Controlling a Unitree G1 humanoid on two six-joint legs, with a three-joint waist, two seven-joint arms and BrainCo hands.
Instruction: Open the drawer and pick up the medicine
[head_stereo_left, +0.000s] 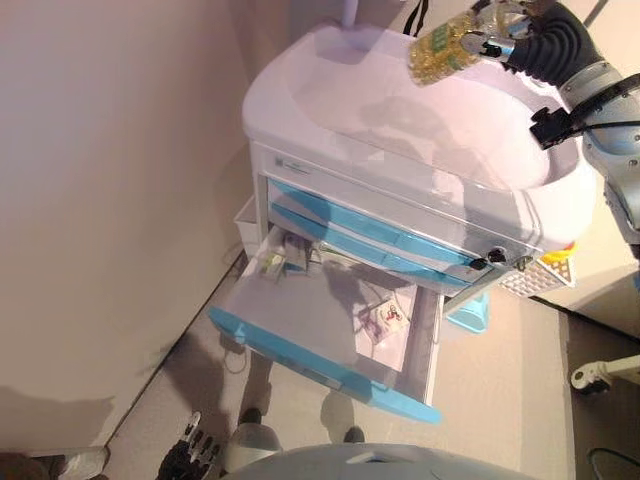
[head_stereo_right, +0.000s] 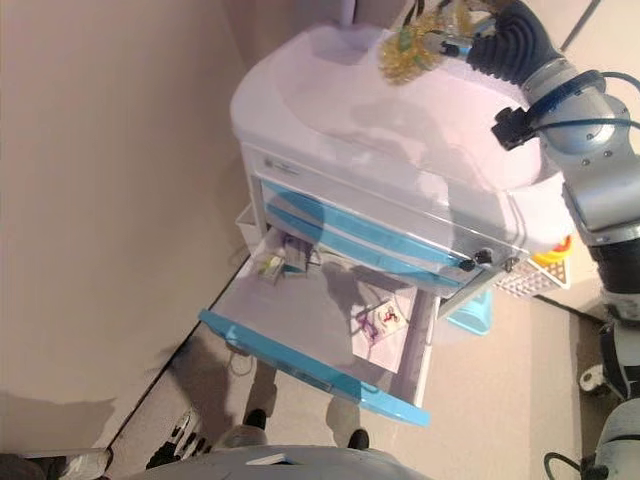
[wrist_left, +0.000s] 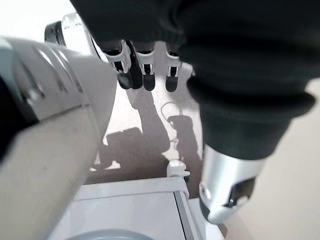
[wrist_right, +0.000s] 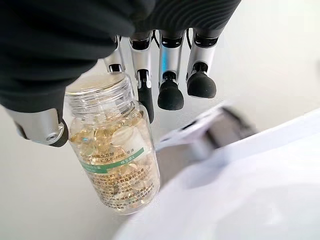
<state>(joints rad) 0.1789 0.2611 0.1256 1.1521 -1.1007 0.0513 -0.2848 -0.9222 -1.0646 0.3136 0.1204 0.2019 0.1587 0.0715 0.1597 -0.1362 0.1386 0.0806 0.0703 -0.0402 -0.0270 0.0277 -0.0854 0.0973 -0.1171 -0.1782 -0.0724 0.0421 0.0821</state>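
Right hand (wrist_right: 65, 75) pinches a clear medicine bottle (wrist_right: 115, 160) above the cart top (head_stereo_left: 420, 120). Its green-banded label is unreadable. Left hand (head_stereo_left: 190, 455) hangs low, fingers relaxed.

We see a plain beige wall (head_stereo_left: 110, 200) filling the left side, meeting a grey-brown floor (head_stereo_left: 500, 390) along a dark line. Against the wall stands a white cart (head_stereo_left: 400, 120) with a smooth rounded top and blue-fronted compartments. On its far right side hangs a white lattice basket (head_stereo_left: 540, 275), and a light blue bin (head_stereo_left: 470, 315) sits low beside it. A white caster (head_stereo_left: 600, 375) shows at the right edge. Soft light throws dim shadows across the floor.
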